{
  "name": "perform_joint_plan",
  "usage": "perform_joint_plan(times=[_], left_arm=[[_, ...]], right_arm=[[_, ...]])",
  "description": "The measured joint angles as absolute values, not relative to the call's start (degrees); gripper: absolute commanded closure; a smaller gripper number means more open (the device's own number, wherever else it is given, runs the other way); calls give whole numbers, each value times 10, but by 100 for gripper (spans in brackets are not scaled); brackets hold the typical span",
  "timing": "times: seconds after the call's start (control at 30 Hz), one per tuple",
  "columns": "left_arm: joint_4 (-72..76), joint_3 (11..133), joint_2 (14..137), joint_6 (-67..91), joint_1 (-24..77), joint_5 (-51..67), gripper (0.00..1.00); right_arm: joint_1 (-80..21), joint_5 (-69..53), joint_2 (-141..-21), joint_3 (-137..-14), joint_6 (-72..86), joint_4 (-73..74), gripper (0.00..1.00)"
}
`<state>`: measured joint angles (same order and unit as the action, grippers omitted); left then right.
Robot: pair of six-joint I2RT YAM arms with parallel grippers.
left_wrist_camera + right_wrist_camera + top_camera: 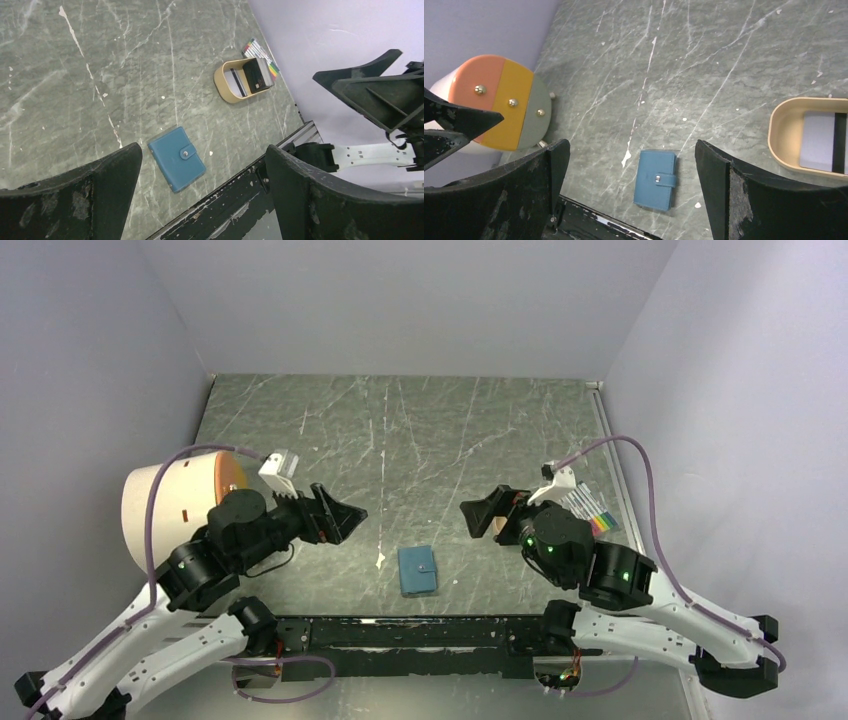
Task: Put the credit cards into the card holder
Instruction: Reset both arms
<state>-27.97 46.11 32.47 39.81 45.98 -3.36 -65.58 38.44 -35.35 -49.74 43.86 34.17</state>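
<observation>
The teal-blue card holder (418, 571) lies shut and snapped on the table near the front edge, between the two arms. It also shows in the left wrist view (176, 158) and the right wrist view (655, 180). The credit cards (821, 142), one pale with a dark stripe, lie in a tan oval tray (776, 130) at the right; they also show in the left wrist view (250, 76). My left gripper (345, 512) is open and empty, above and left of the card holder. My right gripper (478, 515) is open and empty, above and right of it, hiding most of the tray in the top view.
A pack of coloured markers (592, 510) lies by the right wall, behind the tray (220, 82). A cream round drum (180, 500) with an orange, yellow and grey face lies at the left wall. A black rail (420, 635) runs along the front edge.
</observation>
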Motion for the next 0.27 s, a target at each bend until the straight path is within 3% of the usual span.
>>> perform_joint_plan(times=[0.27], left_arm=[[-291, 564, 400, 352, 460, -43, 2]], right_arm=[[-656, 391, -377, -587, 391, 344, 0]])
